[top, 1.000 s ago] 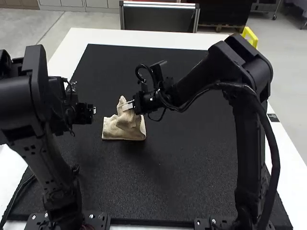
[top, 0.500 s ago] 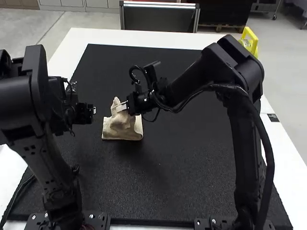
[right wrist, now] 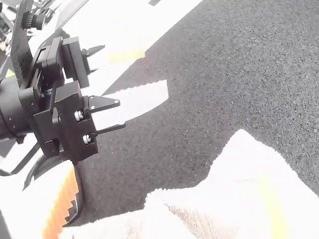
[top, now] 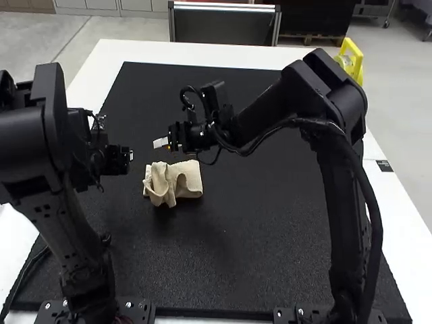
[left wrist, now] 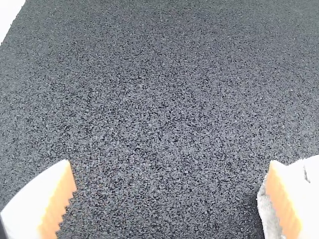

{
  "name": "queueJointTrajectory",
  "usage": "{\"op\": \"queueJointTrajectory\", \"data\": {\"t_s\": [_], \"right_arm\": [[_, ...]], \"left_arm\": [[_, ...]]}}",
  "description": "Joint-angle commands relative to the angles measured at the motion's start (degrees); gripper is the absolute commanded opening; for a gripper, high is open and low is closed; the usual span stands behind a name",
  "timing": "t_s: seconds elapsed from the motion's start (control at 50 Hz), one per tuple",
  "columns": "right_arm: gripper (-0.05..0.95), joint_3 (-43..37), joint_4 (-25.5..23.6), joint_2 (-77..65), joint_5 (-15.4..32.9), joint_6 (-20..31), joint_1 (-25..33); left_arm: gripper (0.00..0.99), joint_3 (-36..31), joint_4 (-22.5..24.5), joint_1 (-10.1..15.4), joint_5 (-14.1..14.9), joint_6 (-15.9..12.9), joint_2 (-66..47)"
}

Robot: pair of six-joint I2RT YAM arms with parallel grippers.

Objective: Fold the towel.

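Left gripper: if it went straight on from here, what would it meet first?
Most likely the left gripper would meet the black mat, seen between its open fingers; one finger overlaps the towel and might brush it first, as depth is unclear.

Beige cloth towel (top: 185, 177): 1. Black jointed robot arms: 2 (left arm (top: 64, 229), right arm (top: 341, 196)). Two-finger grippers: 2 (left gripper (top: 131, 155), right gripper (top: 160, 142)). White ribbed fingers (left wrist: 37, 204) with orange pads: 4, two per gripper. Black rectangular mat (top: 256, 250): 1. White table (top: 202, 53): 1.

A white table (top: 236, 55) — black mat (top: 256, 250) across it — stands on grey floor (top: 405, 88) (pale cabinets (top: 138, 5) behind).
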State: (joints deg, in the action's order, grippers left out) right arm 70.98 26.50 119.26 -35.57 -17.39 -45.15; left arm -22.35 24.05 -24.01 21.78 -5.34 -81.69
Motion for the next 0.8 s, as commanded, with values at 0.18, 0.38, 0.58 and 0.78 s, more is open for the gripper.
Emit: {"op": "queueJointTrajectory", "data": {"t_s": [0.18,0.38,0.58,0.78], "right_arm": [[0.53,0.6,-0.2,-1.0,-0.6,-0.9,1.9],[-0.02,-1.3,0.2,-4.2,-0.7,-0.7,4.0],[-0.02,-3.8,-1.5,-6.5,-0.8,-0.8,4.7],[-0.02,-6.3,-3.6,-8.8,-2.0,-0.3,4.3]], "left_arm": [[0.902,-0.9,0.4,-0.3,-0.4,-0.5,0.9],[0.902,-1.0,0.6,-0.1,-0.4,-0.4,0.9],[0.902,-1.0,0.7,0.0,-0.5,-0.3,0.9],[0.902,-1.0,0.8,0.0,-0.6,-0.3,0.9]]}}
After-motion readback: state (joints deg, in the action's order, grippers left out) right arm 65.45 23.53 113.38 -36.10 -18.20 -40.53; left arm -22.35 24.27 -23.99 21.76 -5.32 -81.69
